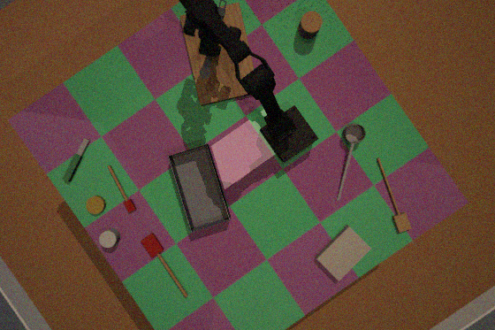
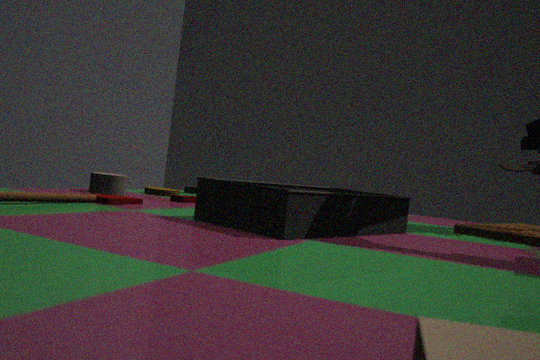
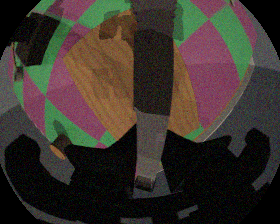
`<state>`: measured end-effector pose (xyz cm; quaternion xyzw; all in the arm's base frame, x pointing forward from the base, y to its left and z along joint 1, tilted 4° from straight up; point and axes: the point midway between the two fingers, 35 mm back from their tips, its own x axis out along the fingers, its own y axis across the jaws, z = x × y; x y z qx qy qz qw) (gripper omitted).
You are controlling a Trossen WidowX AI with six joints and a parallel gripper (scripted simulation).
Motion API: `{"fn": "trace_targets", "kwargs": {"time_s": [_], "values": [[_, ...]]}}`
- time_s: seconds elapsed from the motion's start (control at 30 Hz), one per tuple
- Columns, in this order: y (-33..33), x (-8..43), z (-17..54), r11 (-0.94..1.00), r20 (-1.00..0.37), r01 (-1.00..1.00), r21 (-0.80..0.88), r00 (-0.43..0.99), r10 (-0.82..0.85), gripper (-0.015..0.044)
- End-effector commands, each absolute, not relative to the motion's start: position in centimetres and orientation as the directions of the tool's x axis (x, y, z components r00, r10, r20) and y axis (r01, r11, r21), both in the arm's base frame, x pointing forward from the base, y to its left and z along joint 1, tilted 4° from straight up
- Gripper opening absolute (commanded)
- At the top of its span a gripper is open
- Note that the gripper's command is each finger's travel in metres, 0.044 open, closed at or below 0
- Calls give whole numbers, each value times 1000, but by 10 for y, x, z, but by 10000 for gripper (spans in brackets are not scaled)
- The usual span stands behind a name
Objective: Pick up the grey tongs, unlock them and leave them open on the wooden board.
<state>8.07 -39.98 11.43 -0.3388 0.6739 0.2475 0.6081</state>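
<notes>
The grey tongs (image 1: 222, 11) (image 2: 521, 170) (image 3: 153, 75) are in the air above the wooden board (image 1: 237, 17) (image 2: 506, 233) (image 3: 98, 75). My gripper (image 1: 213, 29) (image 3: 145, 127) is shut on them, partway along their length. They look about level in the exterior view, where most of them is out of frame. The pull loop sticks out past the arm in the top view. The arms look close together in the wrist view; I cannot tell whether the lock is on. The roasting tin (image 1: 218, 182) (image 2: 241, 207) stands away from the board, with nothing across it.
A bright patch of light lies between the tin and the arm's base. A brown cylinder (image 1: 310, 25) (image 3: 58, 151) stands beside the board. A ladle (image 1: 346, 166), a wooden spatula (image 1: 389, 186), a pale block (image 1: 344, 252), red-ended tools, a knife and two round pieces lie farther off.
</notes>
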Motion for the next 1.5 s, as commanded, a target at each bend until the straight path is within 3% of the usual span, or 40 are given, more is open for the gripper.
{"fn": "trace_targets", "kwargs": {"time_s": [0.0,1.47], "values": [[-400,81,118,660,-993,-744,-109,49,-108,-150],[-406,83,68,658,-993,-746,-105,46,-106,-150]]}}
